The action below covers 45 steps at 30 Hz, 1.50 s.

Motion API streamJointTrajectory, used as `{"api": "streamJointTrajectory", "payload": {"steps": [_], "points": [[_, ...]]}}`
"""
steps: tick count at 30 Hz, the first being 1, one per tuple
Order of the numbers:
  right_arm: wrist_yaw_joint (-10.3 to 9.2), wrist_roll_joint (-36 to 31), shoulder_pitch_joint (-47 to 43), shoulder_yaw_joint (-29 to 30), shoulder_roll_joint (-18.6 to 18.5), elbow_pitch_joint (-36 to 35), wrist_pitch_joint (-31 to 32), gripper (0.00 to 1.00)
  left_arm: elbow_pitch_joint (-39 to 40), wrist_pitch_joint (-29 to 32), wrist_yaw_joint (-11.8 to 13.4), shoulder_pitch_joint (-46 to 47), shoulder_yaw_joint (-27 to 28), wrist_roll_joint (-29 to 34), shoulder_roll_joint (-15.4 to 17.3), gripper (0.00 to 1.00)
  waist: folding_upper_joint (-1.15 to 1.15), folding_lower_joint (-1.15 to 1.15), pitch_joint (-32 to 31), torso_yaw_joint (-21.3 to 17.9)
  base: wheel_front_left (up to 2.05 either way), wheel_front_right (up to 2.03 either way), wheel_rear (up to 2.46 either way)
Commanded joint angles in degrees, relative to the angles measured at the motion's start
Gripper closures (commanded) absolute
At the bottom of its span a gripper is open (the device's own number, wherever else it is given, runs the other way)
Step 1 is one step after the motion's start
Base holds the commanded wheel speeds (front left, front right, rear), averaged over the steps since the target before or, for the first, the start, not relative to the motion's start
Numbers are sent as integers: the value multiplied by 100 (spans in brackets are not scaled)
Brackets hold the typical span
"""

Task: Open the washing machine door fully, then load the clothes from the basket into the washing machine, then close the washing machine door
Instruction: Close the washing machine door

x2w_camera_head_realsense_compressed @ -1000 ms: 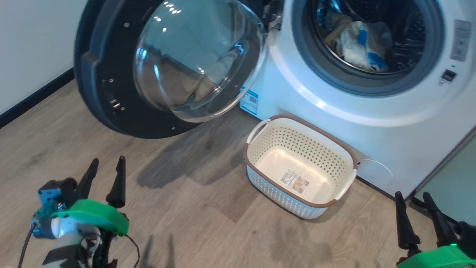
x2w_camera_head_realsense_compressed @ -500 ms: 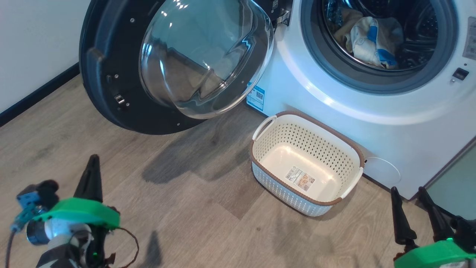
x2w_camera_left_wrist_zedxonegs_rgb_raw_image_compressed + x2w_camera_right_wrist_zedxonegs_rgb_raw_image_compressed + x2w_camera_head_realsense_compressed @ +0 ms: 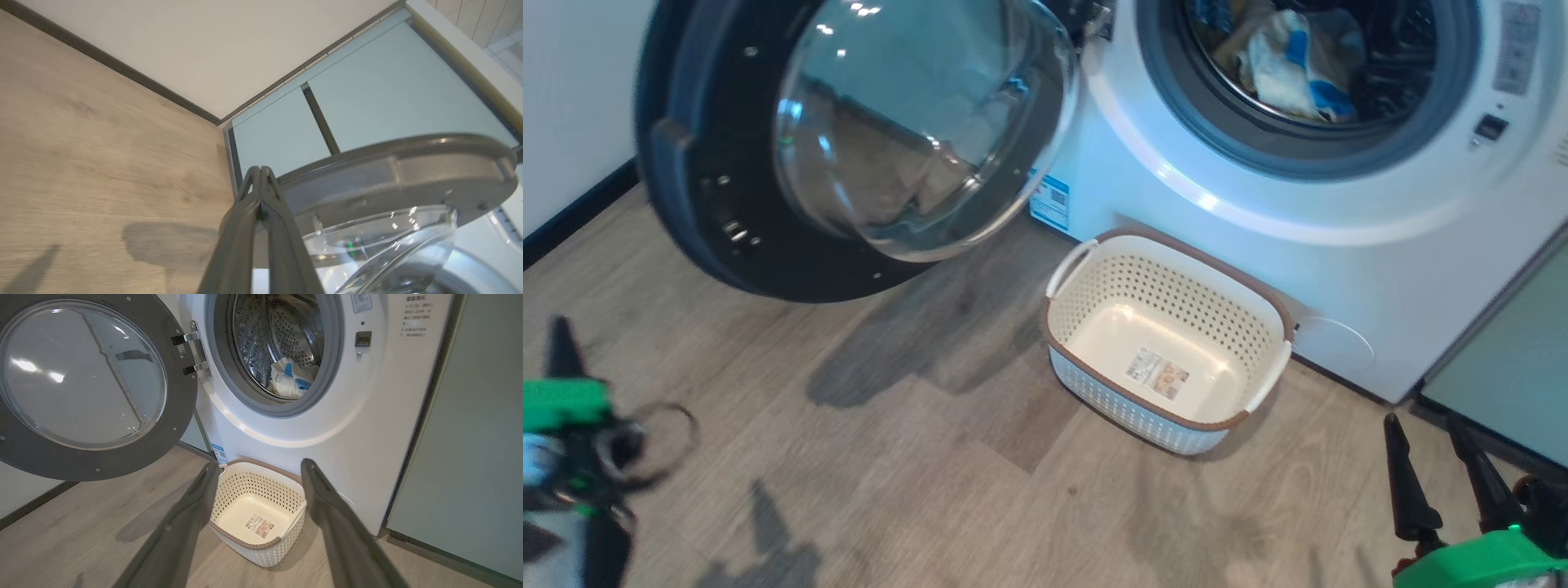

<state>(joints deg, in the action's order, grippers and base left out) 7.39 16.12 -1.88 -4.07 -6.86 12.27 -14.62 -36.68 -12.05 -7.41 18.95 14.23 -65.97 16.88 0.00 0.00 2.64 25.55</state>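
The washing machine stood with its mouth open, its top edge cut off in the head view, so the deeper part of the steel drum could not be made out. The washing machine door hung swung wide off the hinge at the machine's left side. It looked rigid and fairly heavy, with a glossy black rim and a bulging glass bowl that would be slippery, so the outer rim farthest from the hinge seemed the best place to push it. Its outer face and any handle were turned away and hidden. The basket sat empty on the floor just in front of the machine, below the opening. It looked light and likely to skid if nudged. The clothes lay inside the machine's drum, soft, limp and light, and whether more sat behind them could not be told. The right tool hung in front of the machine with its fingers spread wide and empty. The left tool, off toward the door side of the machine, had its fingers pressed together on nothing, and it was a blur in the head view.
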Motion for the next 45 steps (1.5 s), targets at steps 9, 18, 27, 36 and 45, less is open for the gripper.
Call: {"api": "streamJointTrajectory", "payload": {"steps": [9, 18, 27, 36, 45], "points": [[10, 6, 285, -153, -258, -177, -38, 0, -1007, 935, -8, 1302, 1097, -1820, 1027, 100, 0, 0, 239, -457, 0, 0, 0], [10, 3, 411, -212, -418, -215, -38, 0, -2128, 1693, -5, 2457, 1185, -2188, 1580, 100, 0, 0, 534, -715, 0, 0, 0], [10, -5, 547, -292, -600, -246, -38, 0, -2686, 2432, 15, 3045, 929, -2068, 2155, 100, 0, 0, 850, -898, 0, 0, 0], [10, -8, 613, -298, -763, -272, -38, 0, -3014, 2917, 58, 3517, 694, -1913, 2499, 100, 0, 0, 1063, -944, 0, 0, 0], [10, -34, 689, -326, -919, -327, -38, 0, -3164, 3158, 34, 3901, 522, -1791, 2639, 100, 0, 0, 1323, -970, 0, 0, 0]]}}
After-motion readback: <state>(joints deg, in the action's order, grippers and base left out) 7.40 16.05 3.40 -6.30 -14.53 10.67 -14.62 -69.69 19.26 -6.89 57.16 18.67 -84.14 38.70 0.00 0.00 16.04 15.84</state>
